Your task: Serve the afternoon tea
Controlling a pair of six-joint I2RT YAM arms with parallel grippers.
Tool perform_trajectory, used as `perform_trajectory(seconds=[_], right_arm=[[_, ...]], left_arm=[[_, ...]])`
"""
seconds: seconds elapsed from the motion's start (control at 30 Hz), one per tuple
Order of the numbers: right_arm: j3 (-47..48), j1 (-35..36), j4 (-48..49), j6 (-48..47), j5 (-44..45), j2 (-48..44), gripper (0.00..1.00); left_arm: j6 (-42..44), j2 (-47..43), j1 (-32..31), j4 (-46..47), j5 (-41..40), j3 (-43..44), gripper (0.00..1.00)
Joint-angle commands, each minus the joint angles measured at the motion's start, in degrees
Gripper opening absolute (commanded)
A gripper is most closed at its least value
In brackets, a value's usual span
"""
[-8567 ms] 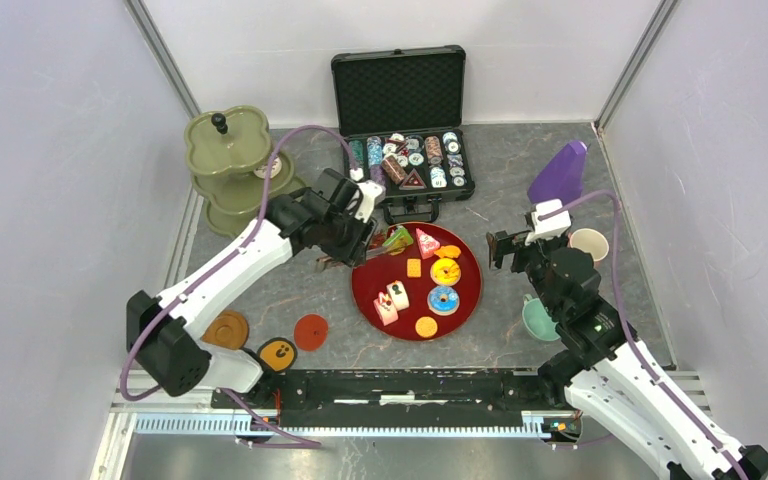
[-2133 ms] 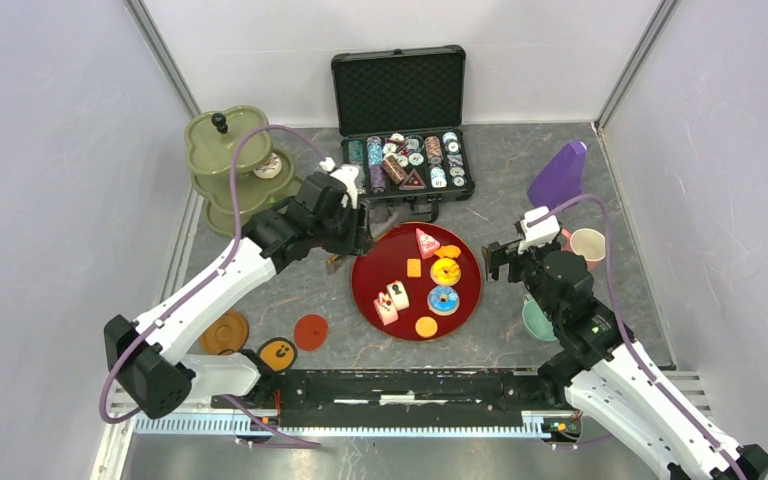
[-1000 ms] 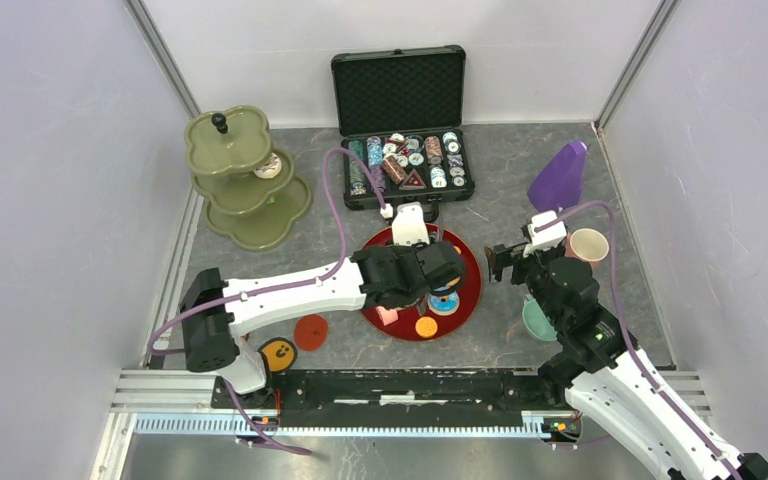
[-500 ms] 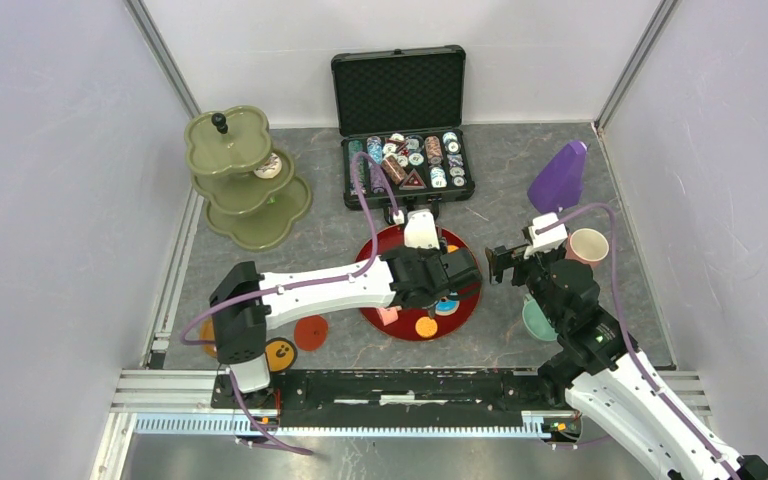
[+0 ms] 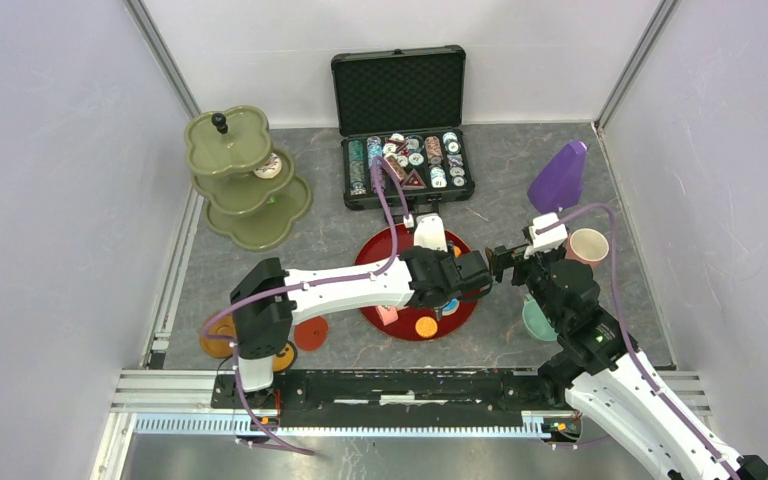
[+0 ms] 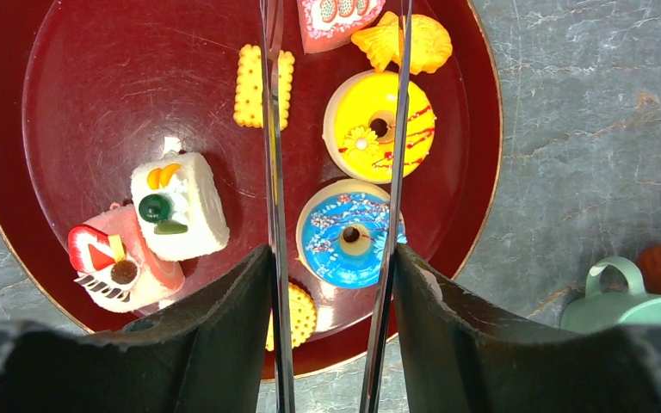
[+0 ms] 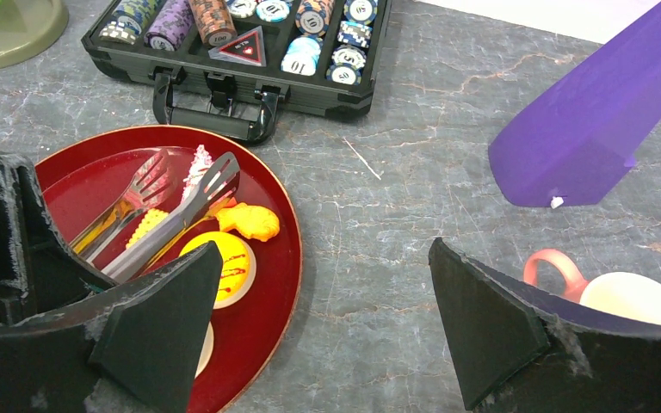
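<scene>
My left gripper (image 6: 333,258) is shut on metal tongs (image 6: 268,172) and hovers over the dark-red tray (image 6: 95,103). The open tong arms straddle the blue donut (image 6: 350,232) and the yellow donut (image 6: 379,126). The tray also holds a white cake (image 6: 179,205), a pink cake (image 6: 116,258), orange biscuits (image 6: 250,77) and a strawberry slice (image 6: 331,17). My right gripper (image 7: 323,249) is open and empty, just right of the tray. The olive-green stand (image 5: 245,180) is at the back left with a small treat (image 5: 268,167) on its middle tier.
A teal cup (image 5: 538,320) stands left of the right arm and a pink cup (image 5: 588,243) right of it. A purple object (image 5: 558,172) lies at the back right. An open black case of poker chips (image 5: 405,150) is behind the tray. Saucers (image 5: 310,332) lie front left.
My left arm has swung from the stand's side rightwards over the tray with the tongs, which now carry nothing. The colourful cake slice is gone from the tray. The right arm has barely moved.
</scene>
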Motion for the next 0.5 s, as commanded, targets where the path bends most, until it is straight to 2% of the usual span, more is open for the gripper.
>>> perform_trajectory(seconds=[0.0,0.47], right_arm=[[-0.27,0.23,1.75,0.38,0.42,-0.72,0.98],[-0.41,0.23,1.84,0.44,0.54,-0.55,0.98]], left_arm=[[-2.94,0.98,0.18,0.00,-2.07,2.59,0.58],[-1.88,3.92,1.18,0.02,-1.72,4.21,0.55]])
